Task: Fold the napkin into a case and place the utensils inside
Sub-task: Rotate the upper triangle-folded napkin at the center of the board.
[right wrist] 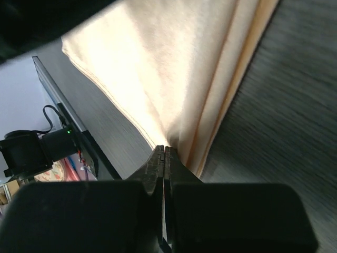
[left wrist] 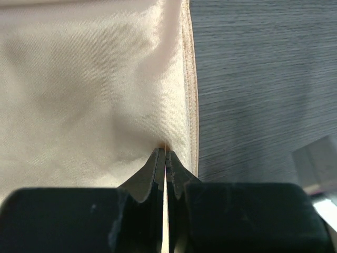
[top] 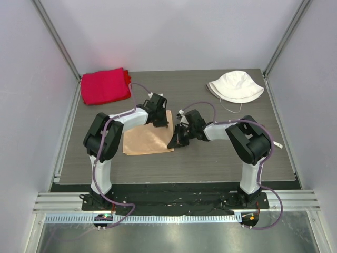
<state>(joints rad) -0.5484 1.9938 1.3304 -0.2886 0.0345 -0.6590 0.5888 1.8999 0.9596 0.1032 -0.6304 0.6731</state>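
The napkin [top: 143, 140] lies just 9 o'clock of the table [top: 237, 153] centre, with the left gripper [top: 160, 122] pinched tight on its 1 o'clock edge and the right gripper [top: 176, 141] clamped on the 4 o'clock corner, guessing so they can fold that side over together.

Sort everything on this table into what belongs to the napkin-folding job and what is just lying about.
For the job: napkin; left hand and right hand, both pinching it.
Lying about: red cloth, far left corner; white bucket hat, far right.
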